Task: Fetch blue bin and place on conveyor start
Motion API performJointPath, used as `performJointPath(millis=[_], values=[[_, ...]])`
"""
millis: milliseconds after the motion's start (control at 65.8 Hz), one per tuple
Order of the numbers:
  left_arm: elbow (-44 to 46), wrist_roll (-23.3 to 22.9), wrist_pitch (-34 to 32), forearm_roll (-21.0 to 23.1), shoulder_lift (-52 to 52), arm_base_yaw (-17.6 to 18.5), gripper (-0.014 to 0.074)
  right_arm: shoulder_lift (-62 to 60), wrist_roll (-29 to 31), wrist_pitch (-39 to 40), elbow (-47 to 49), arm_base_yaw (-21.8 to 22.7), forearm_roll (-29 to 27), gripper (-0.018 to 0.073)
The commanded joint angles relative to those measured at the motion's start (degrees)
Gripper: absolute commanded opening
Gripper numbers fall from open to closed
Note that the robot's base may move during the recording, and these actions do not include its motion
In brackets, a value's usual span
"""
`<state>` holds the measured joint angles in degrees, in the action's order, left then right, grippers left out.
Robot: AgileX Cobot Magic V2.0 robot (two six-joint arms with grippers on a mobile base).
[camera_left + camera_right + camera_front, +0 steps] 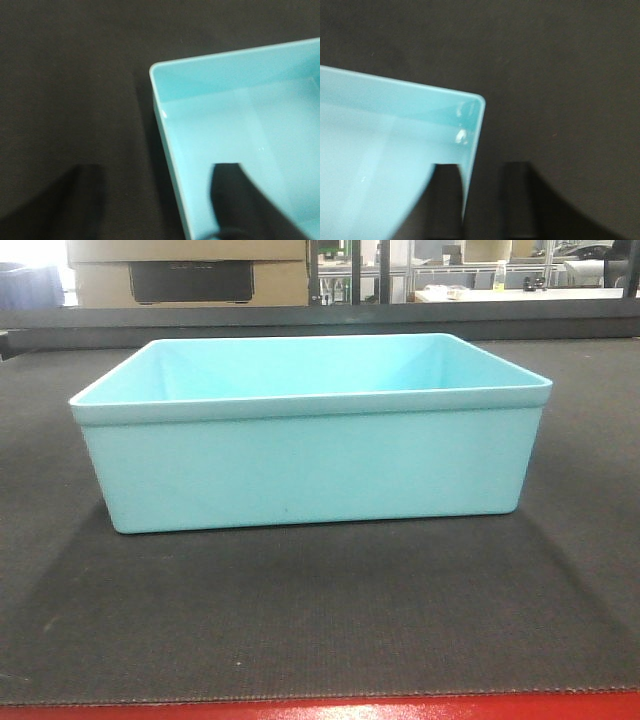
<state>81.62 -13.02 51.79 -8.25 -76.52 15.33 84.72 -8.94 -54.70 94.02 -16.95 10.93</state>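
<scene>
Red frame edge [320,708], blue bin [310,435], belt [320,610]

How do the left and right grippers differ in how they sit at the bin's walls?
The left gripper straddles its wall with a wide gap on both sides; the right gripper sits narrower, its inner finger close against the wall. Both have one finger inside the blue bin, one over the black belt.

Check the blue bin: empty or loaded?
Empty. The blue bin shows bare inner walls in the front view; both wrist views show only clean floor near two corners.
</scene>
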Motion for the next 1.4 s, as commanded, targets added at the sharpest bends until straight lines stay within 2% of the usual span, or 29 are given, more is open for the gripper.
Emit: performJointPath(millis=[0,76,91,228,334,578,699,866,1018,1155,1383], values=[[-2.0,0.3,-0.8,-1.1,4.4,-1.7,0.0117,-3.5,-0.1,0.6,-1.9,2.2,2.0,-0.0154],[-5.7,0.3,-2.8,-1.1,8.1,-3.5,-0.0101,-6.5,-2.0,2.6,-6.0,5.6,2.0,-0.0161],[-6.5,0.3,-3.4,-1.1,8.7,-3.8,-0.0109,-7.3,-2.2,3.0,-7.0,6.2,2.0,-0.0162],[-17.4,0.3,-12.0,-1.1,16.3,-6.7,-0.0111,-13.0,-2.2,9.0,-18.9,12.2,1.9,-0.0162],[-27.4,0.3,-19.0,-1.2,22.6,-7.6,-0.0111,-18.4,-2.2,14.8,-29.0,14.7,1.9,-0.0162],[-48.7,0.3,-31.3,-1.1,38.7,-7.7,-0.0111,-32.7,-2.2,30.9,-50.3,15.2,2.0,-0.0162],[-55.5,0.3,-34.9,-1.1,46.7,-7.7,-0.0111,-40.5,-2.2,38.1,-59.6,15.2,2.0,-0.0162],[-59.7,0.3,-35.7,-1.1,57.1,-7.7,-0.0111,-51.8,-2.2,44.2,-67.6,15.2,2.0,-0.0162],[-59.8,0.3,-36.9,-1.2,64.6,-7.7,-0.0111,-61.5,-2.2,45.3,-70.1,15.2,2.0,-0.0162],[-59.8,0.3,-37.4,-1.2,67.6,-7.7,-0.0111,-66.0,-2.2,45.3,-70.2,15.2,2.0,-0.0162],[-59.8,0.3,-37.4,-1.2,67.8,-7.7,-0.0111,-66.3,-2.2,45.3,-70.2,15.2,2.0,-0.0162]])
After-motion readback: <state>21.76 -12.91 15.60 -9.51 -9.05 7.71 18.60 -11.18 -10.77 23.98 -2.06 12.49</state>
